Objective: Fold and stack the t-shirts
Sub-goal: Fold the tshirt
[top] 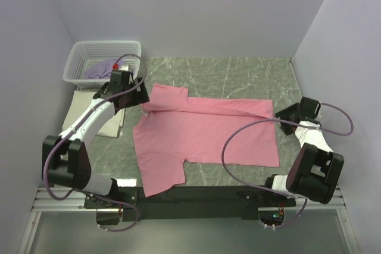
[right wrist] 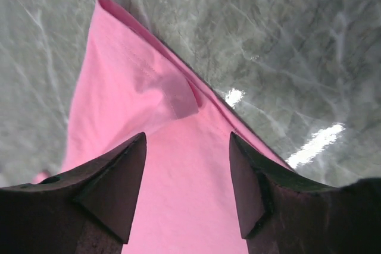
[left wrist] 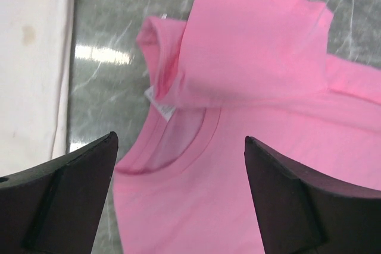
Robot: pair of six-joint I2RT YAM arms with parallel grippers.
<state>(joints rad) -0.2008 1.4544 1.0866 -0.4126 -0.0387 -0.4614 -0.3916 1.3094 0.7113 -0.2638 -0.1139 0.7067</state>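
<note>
The pink t-shirt (top: 208,135) lies on the tabletop (top: 238,69), its far edge folded over. The left tool (left wrist: 180,141) and the right tool (right wrist: 187,138) stand open above it, gripping nothing.

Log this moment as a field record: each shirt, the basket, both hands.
pink t-shirt: spread on the table, far side folded over, neck label showing
cream shirt: lying flat, left of the pink one, partly under the left arm
lavender shirt: in the basket
left hand: open, above the pink collar, holding nothing
right hand: open, above the pink shirt's right end, holding nothing
</note>
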